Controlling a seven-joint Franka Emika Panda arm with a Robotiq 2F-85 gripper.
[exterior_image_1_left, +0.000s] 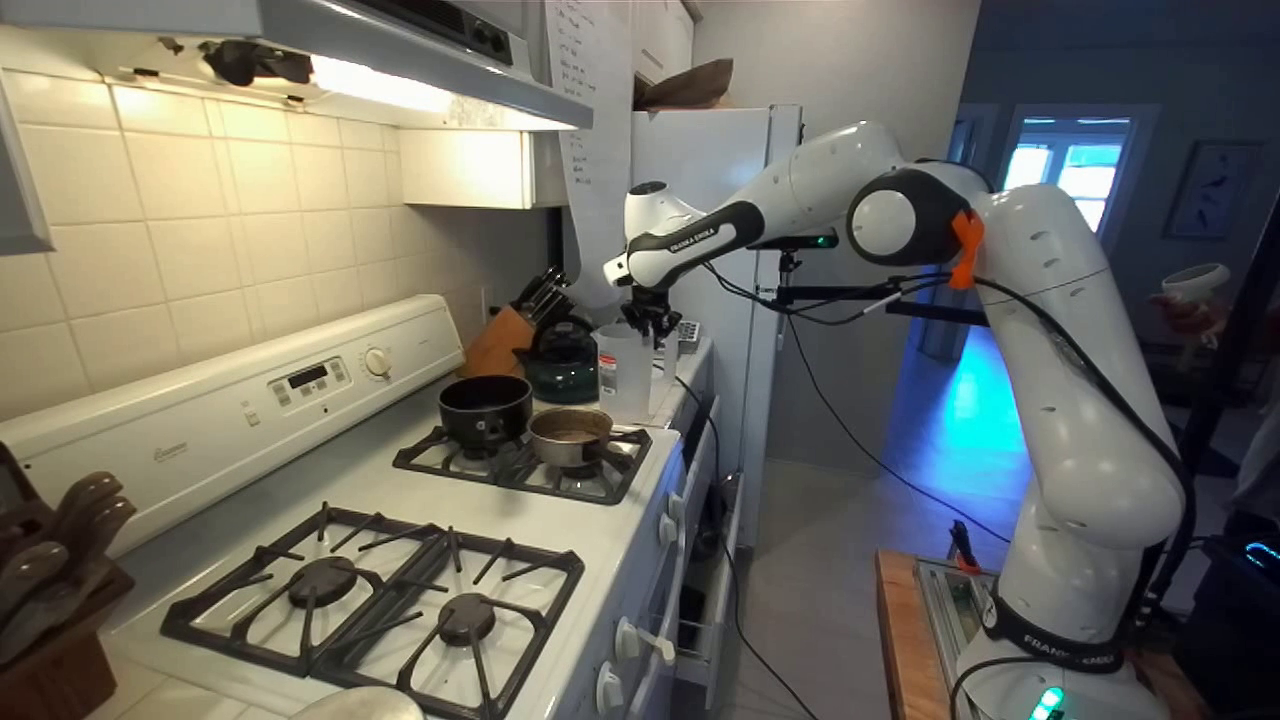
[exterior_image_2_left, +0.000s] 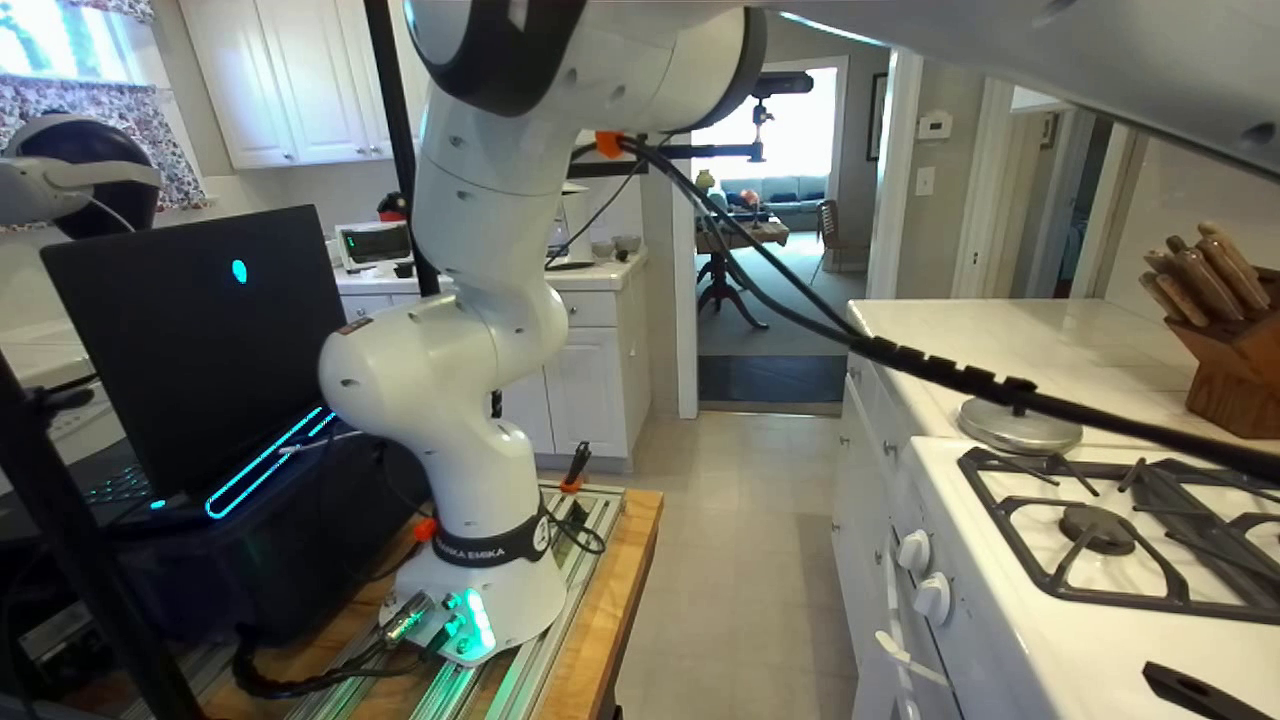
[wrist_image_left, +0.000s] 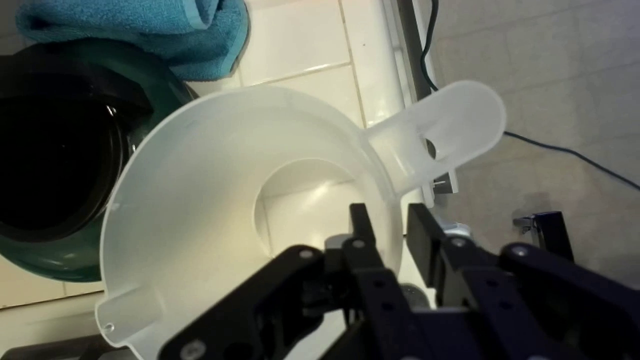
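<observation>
Gripper straddles rim of pitcher; one finger inside.

A white robot arm rises from its base, well apart from the clear plastic pitcher; green lights glow on that base in both exterior views. The arm bends at a high elbow, and its forearm slopes down toward the pitcher. The wrist sits above the pitcher, and the black gripper points down. The jaws stand parted, one finger on the inner side of the pitcher's wall and its twin on the outer side.
</observation>
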